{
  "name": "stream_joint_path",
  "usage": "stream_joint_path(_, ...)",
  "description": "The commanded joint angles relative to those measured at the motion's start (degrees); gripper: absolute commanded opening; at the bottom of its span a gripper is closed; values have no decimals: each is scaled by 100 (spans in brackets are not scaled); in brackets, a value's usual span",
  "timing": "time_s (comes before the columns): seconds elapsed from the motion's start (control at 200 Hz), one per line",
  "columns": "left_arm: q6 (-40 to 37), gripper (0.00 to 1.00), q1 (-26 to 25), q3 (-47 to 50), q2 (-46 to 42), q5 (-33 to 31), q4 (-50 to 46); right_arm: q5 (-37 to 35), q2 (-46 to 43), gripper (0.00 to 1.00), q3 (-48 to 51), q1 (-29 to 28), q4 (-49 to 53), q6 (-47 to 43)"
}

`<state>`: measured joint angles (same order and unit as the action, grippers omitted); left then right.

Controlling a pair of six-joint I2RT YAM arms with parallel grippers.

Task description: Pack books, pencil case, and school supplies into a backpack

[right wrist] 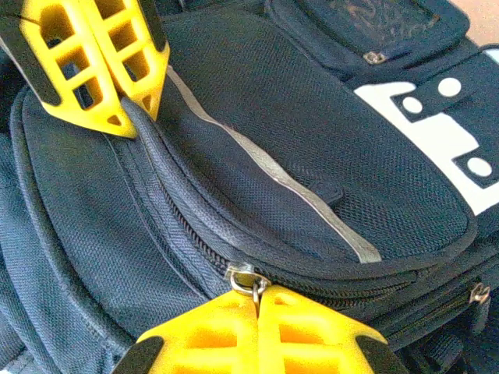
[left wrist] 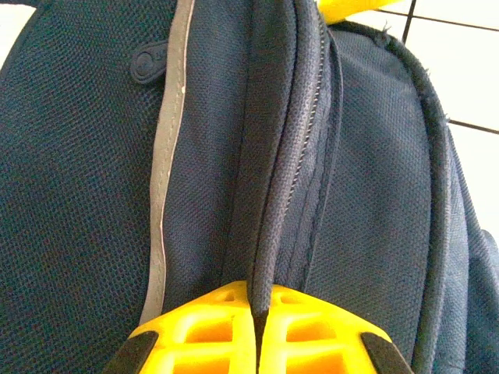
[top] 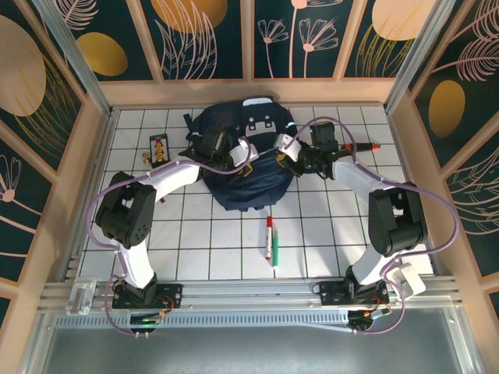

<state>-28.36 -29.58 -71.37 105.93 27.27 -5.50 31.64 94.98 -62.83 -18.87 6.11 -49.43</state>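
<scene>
Left claw (left wrist: pixel 257 305) clenched on backpack (left wrist: pixel 78 195) seam — right claw (right wrist: pixel 257 302) grasping zipper pull (right wrist: pixel 249 279); overhead, marker pen (top: pixel 270 238) apart.

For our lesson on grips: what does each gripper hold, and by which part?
The left gripper pinches the backpack by the fabric fold beside its zip. The right gripper pinches the backpack's metal zip pull.

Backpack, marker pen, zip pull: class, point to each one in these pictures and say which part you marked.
backpack (top: pixel 248 193), top external view, dark lower fabric.
marker pen (top: pixel 270 237), top external view, white middle.
zip pull (right wrist: pixel 248 282), right wrist view, metal ring.
</scene>
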Motion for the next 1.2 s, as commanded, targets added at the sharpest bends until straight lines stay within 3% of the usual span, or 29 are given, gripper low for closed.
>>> stream_joint_path(0.0, 578, 0, -78, -109, -92, 803, 767, 98, -118, 0, -26, -465, 79, 576)
stream_joint_path(0.155, 722, 0, -87, -357, -2, 1121, 559, 156, -324, 0, 340, -754, -474, 1036)
stream_joint_path(0.275, 780, 0, -83, -534, 3, 1301, 358, 218, -484, 0, 597, -893, -1081, 1954)
stream_joint_path(0.38, 762, 0, -82, -535, -52, 1402, 348, 762, -532, 1, 637, -1068, -965, 1898)
stream_joint_path(0.53, 892, 0, -83, -731, 87, 1401, 267, 841, -446, 15, 623, -1118, -619, 1756)
stream_joint_path(0.766, 1051, 0, -58, -544, 15, 1285, 523, 557, -844, 33, 1139, -1020, -1989, 3248)
stream_joint_path(0.841, 1050, 16, -48, -452, -94, 1170, 519, 535, -1160, 38, 1219, -879, -1941, 3490)
stream_joint_path(0.856, 1052, 20, -45, -436, -119, 1171, 511, 521, -1250, 50, 1240, -842, -1908, 3570)
stream_joint_path(0.876, 1051, 22, -41, -411, -147, 1167, 498, 450, -1353, 56, 1246, -801, -1884, 3691)
stream_joint_path(1.001, 1283, 29, 15, -308, -367, 1097, 505, -181, -1862, 64, 1053, -493, -1393, 4786)
stream_joint_path(1.106, 1740, 35, 38, -212, -595, 979, 550, -1292, -1992, 63, 655, -302, -646, 5958)
stream_joint_path(1.166, 2297, 35, 40, -102, -736, 798, 642, -2418, -1963, 56, 371, -190, 113, 7352)
stream_joint_path(1.196, 2733, 35, 41, -64, -739, 612, 655, -2649, -1926, 56, 235, -112, 505, 8157)
